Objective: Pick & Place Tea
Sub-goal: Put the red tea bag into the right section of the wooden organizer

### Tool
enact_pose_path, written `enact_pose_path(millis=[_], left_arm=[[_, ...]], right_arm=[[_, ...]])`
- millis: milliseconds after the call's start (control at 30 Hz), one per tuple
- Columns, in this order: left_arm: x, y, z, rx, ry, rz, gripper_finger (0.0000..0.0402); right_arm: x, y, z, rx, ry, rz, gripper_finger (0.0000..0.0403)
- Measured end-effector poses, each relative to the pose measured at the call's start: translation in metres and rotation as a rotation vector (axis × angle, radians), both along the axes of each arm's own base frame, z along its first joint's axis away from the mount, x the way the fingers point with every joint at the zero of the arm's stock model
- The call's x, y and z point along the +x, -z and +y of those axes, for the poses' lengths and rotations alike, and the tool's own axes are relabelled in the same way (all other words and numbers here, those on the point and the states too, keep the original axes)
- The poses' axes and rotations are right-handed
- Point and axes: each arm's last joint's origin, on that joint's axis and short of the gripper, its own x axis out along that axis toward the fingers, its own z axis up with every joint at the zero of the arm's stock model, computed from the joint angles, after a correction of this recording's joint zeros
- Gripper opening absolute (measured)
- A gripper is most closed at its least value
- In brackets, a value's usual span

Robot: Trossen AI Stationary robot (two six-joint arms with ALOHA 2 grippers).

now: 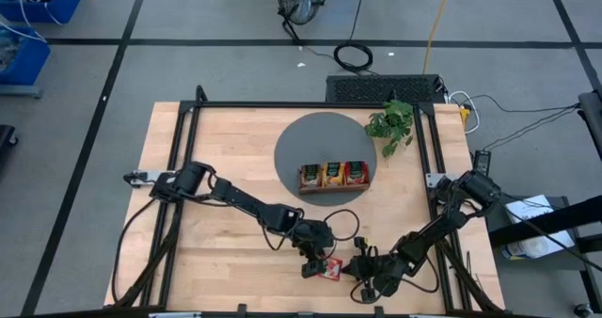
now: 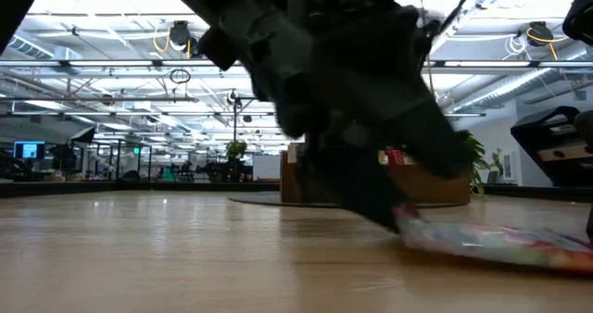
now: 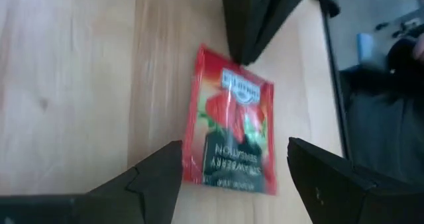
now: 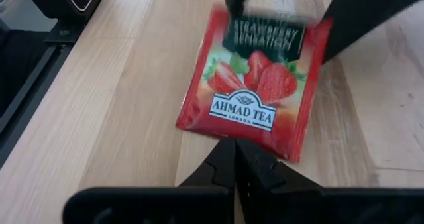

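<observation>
One red strawberry tea sachet (image 1: 331,267) lies flat on the wooden table near its front edge; it also shows in the left wrist view (image 3: 232,128) and the low view (image 2: 500,239). My left gripper (image 3: 232,177) is open. Its two fingers stand on either side of the sachet's dark-label end, and I see no touch. My right gripper (image 4: 235,148) is shut, with its tips at the sachet's opposite end. More tea sachets stand in the brown wooden tray (image 1: 334,175) on the grey round mat (image 1: 310,139). My right gripper's shut fingertips (image 4: 228,159) meet the edge of the sachet's brand-name end (image 4: 233,135). They come slanting down from the table's right side. The sachet lies flat on the table; whether the tips press on it or only touch its edge I cannot tell.
A small green plant (image 1: 390,125) stands at the far right beside the mat. The table's black frame rails (image 1: 183,167) run along both sides. Bare wood lies to the left of the sachet and between it and the tray.
</observation>
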Motion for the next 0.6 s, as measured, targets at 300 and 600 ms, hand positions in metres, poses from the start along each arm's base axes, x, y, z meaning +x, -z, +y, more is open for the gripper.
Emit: enact_pose_path(millis=[300, 600], left_arm=[[0.0030, 0.0058, 0.0030, -0.007, -0.006, -0.004, 0.0253], [-0.0004, 0.0087, 0.0007, 0.018, 0.040, 0.008, 0.0061]], right_arm=[[0.0011, 0.0003, -0.0015, -0.002, 0.006, 0.002, 0.0000], [0.0004, -0.0011, -0.0013, -0.065, -0.003, -0.029, 0.0000]])
